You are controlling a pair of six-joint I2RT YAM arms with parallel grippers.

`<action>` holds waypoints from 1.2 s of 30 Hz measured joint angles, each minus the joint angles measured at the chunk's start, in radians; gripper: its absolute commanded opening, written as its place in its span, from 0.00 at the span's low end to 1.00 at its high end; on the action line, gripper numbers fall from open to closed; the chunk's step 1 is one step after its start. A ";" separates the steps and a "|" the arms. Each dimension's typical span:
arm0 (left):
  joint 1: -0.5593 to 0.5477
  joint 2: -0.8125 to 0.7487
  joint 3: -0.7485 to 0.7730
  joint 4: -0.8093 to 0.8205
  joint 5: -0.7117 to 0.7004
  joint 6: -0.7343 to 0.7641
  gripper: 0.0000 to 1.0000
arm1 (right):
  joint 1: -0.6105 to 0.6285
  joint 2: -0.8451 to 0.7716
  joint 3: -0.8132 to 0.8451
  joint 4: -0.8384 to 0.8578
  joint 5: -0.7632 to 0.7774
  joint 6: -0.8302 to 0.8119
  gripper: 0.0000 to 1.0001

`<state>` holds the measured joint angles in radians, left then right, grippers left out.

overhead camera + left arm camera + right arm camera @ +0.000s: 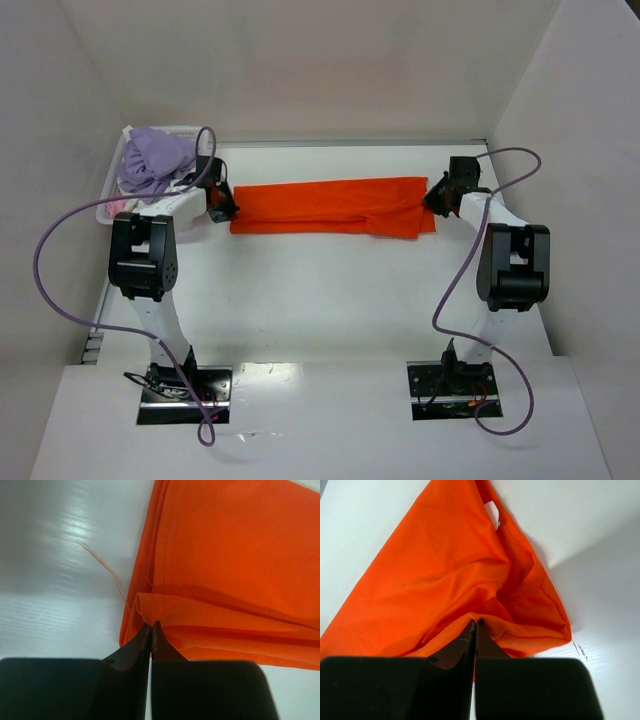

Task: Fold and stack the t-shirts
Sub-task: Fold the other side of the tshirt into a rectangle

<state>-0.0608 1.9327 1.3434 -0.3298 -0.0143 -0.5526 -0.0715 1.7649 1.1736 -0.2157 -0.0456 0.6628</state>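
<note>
A vivid orange t-shirt lies folded into a long band across the far middle of the white table. My left gripper is shut on its left end; the left wrist view shows the fingertips pinching a fold of the orange cloth. My right gripper is shut on its right end; the right wrist view shows its tips pinching a bunched edge of the shirt. A lilac t-shirt lies heaped in the basket at the far left.
A white lattice basket stands at the far left, just behind my left arm. White walls close in the back and both sides. A loose orange thread lies on the table beside the shirt's left end.
</note>
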 measured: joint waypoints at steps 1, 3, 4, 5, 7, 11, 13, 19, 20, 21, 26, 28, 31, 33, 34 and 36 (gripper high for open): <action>0.004 0.003 0.004 0.001 0.000 0.000 0.00 | -0.001 0.013 0.010 0.002 -0.006 -0.003 0.00; 0.014 0.003 0.008 0.005 0.000 0.000 0.00 | -0.003 0.032 0.024 0.008 -0.019 -0.008 0.00; 0.019 0.003 0.012 0.006 0.000 0.000 0.00 | -0.004 0.042 0.032 0.009 -0.024 -0.009 0.00; 0.023 0.003 0.016 0.008 0.000 0.000 0.00 | -0.005 0.052 0.041 0.013 -0.028 -0.011 0.00; 0.030 0.003 0.026 0.008 0.001 0.000 0.00 | -0.006 0.070 0.059 0.016 -0.037 -0.017 0.00; 0.034 0.013 0.064 0.010 0.001 0.001 0.00 | -0.009 0.094 0.087 0.025 -0.055 -0.026 0.00; 0.034 0.021 0.085 0.010 0.001 0.002 0.00 | -0.010 0.107 0.104 0.029 -0.066 -0.030 0.00; 0.034 0.068 0.145 0.017 0.000 0.005 0.11 | -0.013 0.167 0.163 0.036 -0.077 -0.045 0.00; 0.034 0.077 0.153 0.016 0.000 0.005 0.11 | -0.014 0.179 0.170 0.037 -0.079 -0.048 0.00; 0.034 0.084 0.159 0.015 0.000 0.005 0.11 | -0.014 0.190 0.174 0.037 -0.082 -0.052 0.00; 0.034 0.103 0.169 0.013 -0.013 0.007 0.17 | -0.014 0.237 0.181 0.037 -0.096 -0.059 0.00; 0.034 0.105 0.169 0.007 -0.021 0.007 0.17 | -0.014 0.248 0.181 0.037 -0.102 -0.059 0.00; 0.034 0.105 0.169 0.003 -0.038 0.006 0.12 | -0.015 0.255 0.183 0.037 -0.109 -0.063 0.00; 0.034 0.105 0.166 0.004 -0.044 0.005 0.11 | -0.015 0.256 0.189 0.036 -0.113 -0.064 0.00; 0.034 0.105 0.162 0.006 -0.045 0.004 0.09 | -0.015 0.256 0.192 0.036 -0.114 -0.066 0.00; 0.034 0.096 0.138 0.011 -0.046 0.002 0.06 | -0.015 0.256 0.198 0.038 -0.117 -0.069 0.00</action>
<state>-0.0273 2.0289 1.4818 -0.3183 -0.0601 -0.5507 -0.0864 2.0205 1.3716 -0.1780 -0.1627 0.5941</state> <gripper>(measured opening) 0.088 0.004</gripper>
